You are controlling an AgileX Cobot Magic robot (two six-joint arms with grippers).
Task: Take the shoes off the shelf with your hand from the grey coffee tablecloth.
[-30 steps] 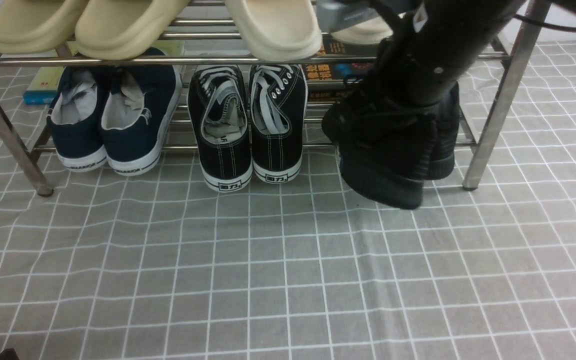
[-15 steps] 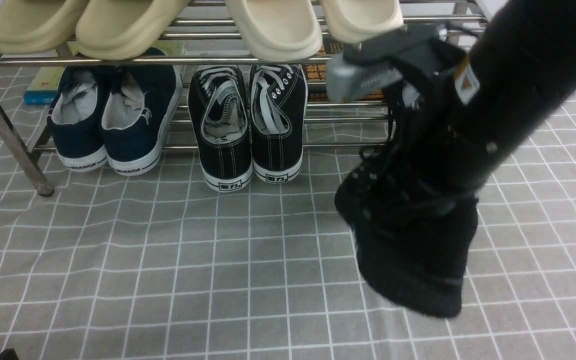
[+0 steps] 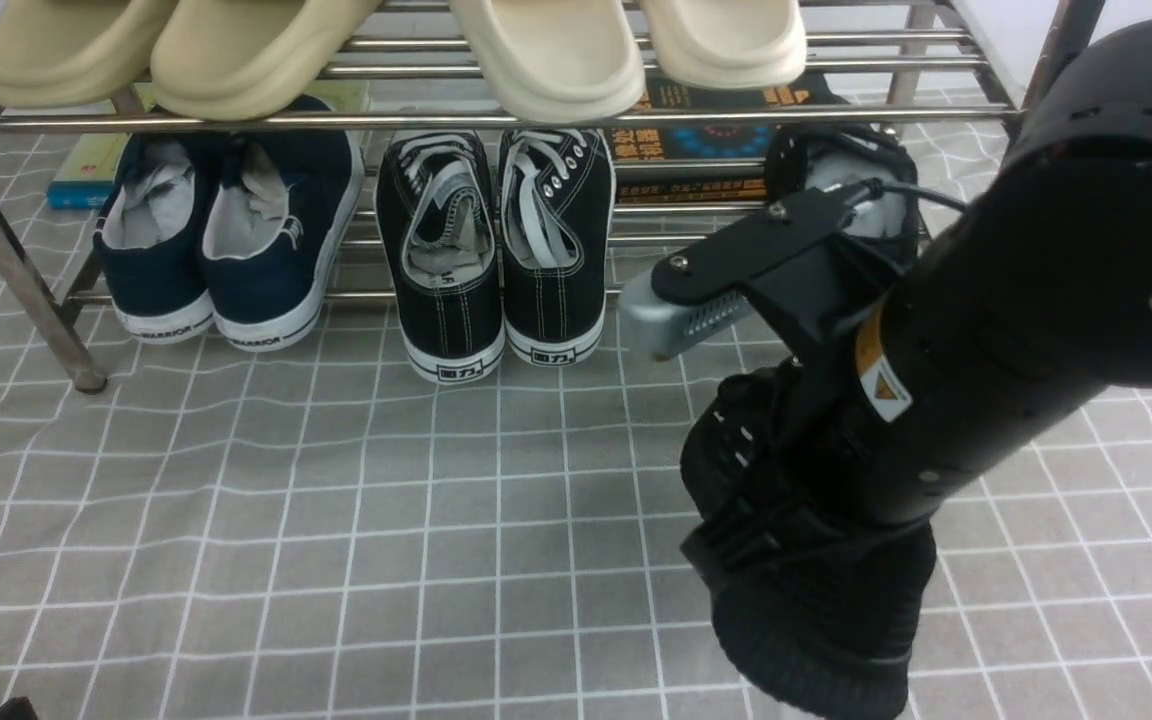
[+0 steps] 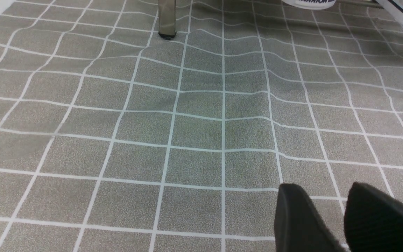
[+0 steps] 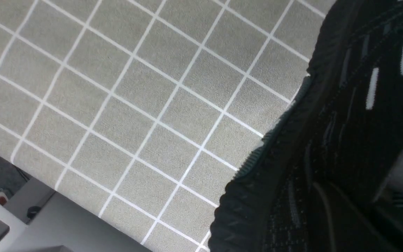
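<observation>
My right gripper [image 3: 776, 510] is shut on one all-black knit sneaker [image 3: 816, 620] and holds it off the shelf, heel down, over the grey coffee tablecloth [image 3: 336, 560]. Its fingertips are hidden in the shoe. The shoe's white dashes and ribbed sole show in the right wrist view [image 5: 327, 157]. The other black knit sneaker [image 3: 841, 170] stays on the lower tier of the steel shelf [image 3: 236, 121], behind the arm. My left gripper [image 4: 325, 192] is open and empty, low over the cloth [image 4: 187, 140].
Beige slippers [image 3: 236, 50] sit on the top tier. Navy sneakers [image 3: 226, 230] and black canvas sneakers [image 3: 496, 250] stand on the lower tier. Books [image 3: 706, 140] lie behind. A shelf leg [image 4: 167, 17] is near the left gripper. The cloth's edge [image 5: 65, 196] shows in the right wrist view.
My right arm has pulled the black knit sneaker out of the lower tier, toward the camera and over the cloth. The second knit sneaker on the shelf has come into view.
</observation>
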